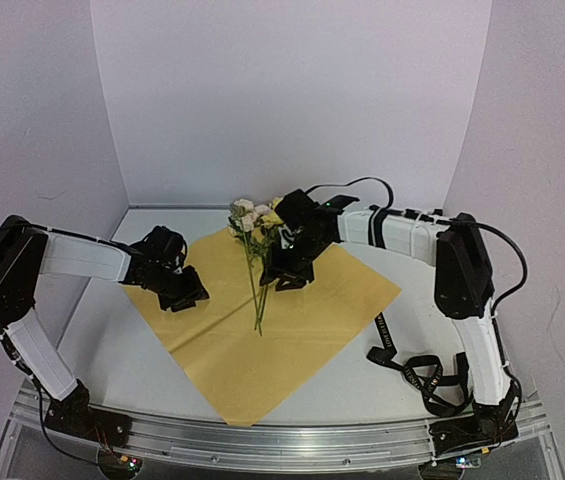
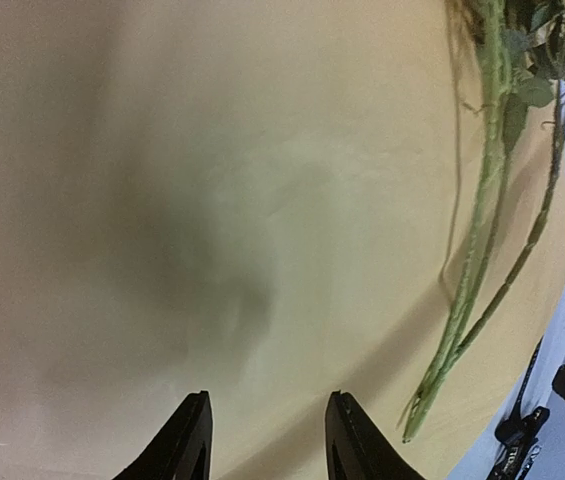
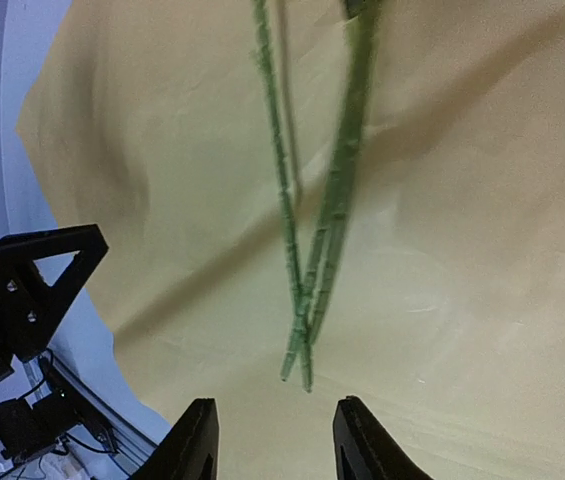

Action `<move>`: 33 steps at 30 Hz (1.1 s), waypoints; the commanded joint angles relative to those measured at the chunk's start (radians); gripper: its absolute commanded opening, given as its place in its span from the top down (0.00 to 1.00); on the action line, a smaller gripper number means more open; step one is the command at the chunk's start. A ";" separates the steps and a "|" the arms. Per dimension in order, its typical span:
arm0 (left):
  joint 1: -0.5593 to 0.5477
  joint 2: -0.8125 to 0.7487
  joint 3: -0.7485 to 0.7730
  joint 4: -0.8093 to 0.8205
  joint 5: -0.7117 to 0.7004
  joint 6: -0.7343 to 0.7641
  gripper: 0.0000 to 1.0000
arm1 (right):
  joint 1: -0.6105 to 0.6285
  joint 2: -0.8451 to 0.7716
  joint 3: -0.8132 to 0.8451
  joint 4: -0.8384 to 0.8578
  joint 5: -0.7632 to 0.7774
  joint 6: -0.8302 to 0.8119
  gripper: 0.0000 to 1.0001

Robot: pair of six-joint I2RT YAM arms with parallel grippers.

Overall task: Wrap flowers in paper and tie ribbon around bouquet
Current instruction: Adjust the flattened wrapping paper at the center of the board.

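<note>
Metal rail point(image 1: 292, 440), then white table point(image 1: 112, 350) under yellow paper point(image 1: 302, 330), pale walls point(image 1: 292, 100) behind; left gripper point(image 2: 267, 430) and right gripper point(image 3: 274, 435) gape empty above paper.

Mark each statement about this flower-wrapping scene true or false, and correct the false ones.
1. The flowers lie on the paper. True.
2. The ribbon is tied around the flowers. False: it lies loose on the table, to the right of the paper.
3. The paper is rolled into a cone. False: it lies spread flat, yellow face up.
4. The left gripper and the right gripper are both open and hold nothing. True.
</note>
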 commanded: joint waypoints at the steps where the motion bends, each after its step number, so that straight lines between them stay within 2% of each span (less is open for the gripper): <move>1: 0.035 -0.041 -0.068 0.033 0.001 -0.014 0.63 | 0.023 0.090 0.080 0.087 -0.079 0.058 0.59; 6: 0.055 -0.045 -0.119 0.042 -0.025 -0.027 0.63 | 0.024 0.175 0.116 0.173 -0.133 0.130 0.62; 19: 0.104 -0.013 -0.143 0.056 -0.020 -0.008 0.64 | -0.026 0.253 0.111 0.180 -0.182 0.128 0.62; 27: 0.103 -0.056 -0.098 0.050 0.015 0.020 0.55 | -0.027 0.253 0.187 0.181 -0.251 0.144 0.57; 33: 0.102 -0.168 -0.076 -0.002 0.022 0.032 0.48 | -0.022 0.120 0.149 0.173 -0.276 0.078 0.47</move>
